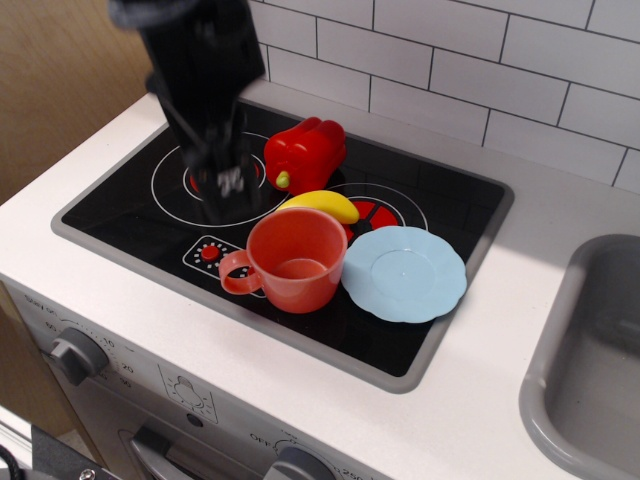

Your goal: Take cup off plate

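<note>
Orange-red translucent plastic forms the one cup (296, 258), set beside one scalloped light-blue plate (404, 272) at centre; the blurred claw (226, 186), upper left, cannot be judged.
</note>
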Robot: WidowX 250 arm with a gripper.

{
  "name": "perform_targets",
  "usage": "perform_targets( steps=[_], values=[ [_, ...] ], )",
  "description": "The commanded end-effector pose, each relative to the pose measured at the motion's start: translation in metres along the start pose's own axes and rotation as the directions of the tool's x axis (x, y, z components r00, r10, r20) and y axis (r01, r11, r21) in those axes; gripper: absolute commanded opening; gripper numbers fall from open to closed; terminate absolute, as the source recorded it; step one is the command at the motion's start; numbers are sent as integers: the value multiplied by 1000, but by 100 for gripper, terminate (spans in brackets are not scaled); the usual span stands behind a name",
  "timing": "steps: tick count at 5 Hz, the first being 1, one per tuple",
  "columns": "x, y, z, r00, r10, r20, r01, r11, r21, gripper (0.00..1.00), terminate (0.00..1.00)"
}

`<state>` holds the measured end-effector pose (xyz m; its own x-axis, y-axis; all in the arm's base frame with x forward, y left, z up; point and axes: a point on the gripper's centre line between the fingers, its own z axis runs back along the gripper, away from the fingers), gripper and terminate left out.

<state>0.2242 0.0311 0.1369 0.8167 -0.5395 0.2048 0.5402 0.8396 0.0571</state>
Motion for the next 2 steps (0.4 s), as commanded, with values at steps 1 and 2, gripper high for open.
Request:
perform_targets(
  steps=[1, 2],
  values=[
    [0, 13, 20, 993, 109, 38, -111, 992, 60, 100, 0],
    [0, 13, 20, 993, 109, 38, -111, 992, 60, 100, 100]
  ],
)
